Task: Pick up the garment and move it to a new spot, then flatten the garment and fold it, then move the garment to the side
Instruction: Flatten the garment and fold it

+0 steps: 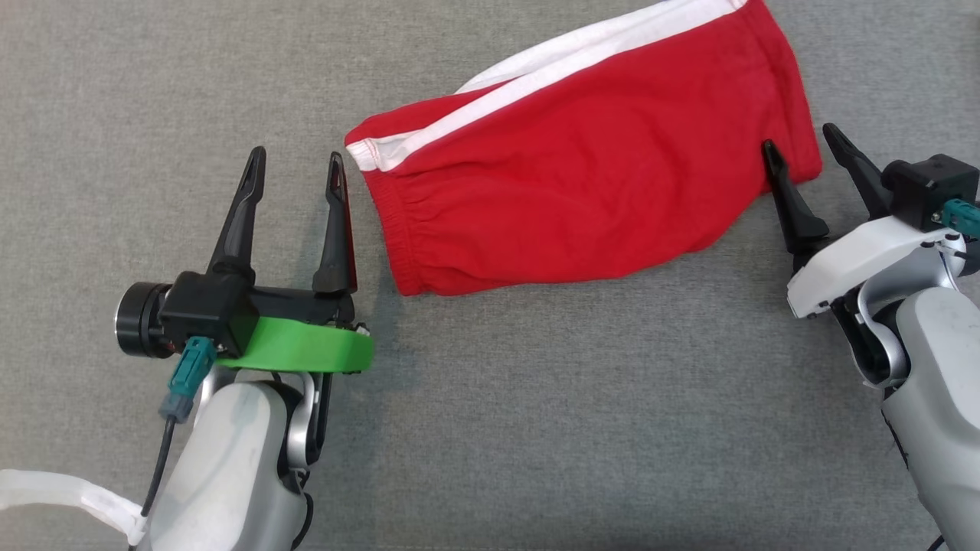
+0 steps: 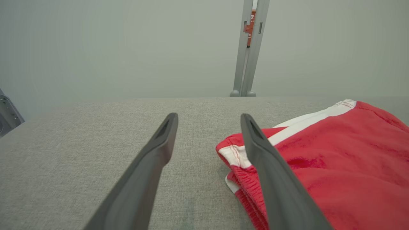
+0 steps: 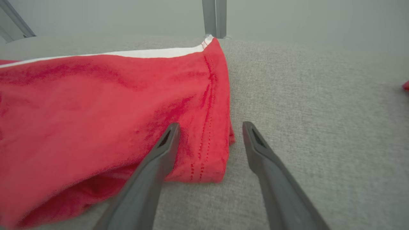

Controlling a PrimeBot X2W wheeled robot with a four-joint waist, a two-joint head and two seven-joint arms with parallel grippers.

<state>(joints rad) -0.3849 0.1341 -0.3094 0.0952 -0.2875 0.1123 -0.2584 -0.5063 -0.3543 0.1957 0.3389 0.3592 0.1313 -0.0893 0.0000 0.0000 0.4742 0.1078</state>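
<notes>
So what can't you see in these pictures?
- Shorts: far end cut off by the head view's top edge.
- Waistband, left wrist view: partly behind the left hand's finger.
- Orange label, left wrist view: too small to read.
- Red scrap, right wrist view: cut by the right edge.

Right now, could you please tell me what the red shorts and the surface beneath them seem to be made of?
Red shorts: probably soft cotton-type knit, matte; faintly fuzzy nap, limp rounded folds, stitched hems. Grey table cover: seemingly woven cloth, matte; a fine heathered weave shows throughout.
</notes>
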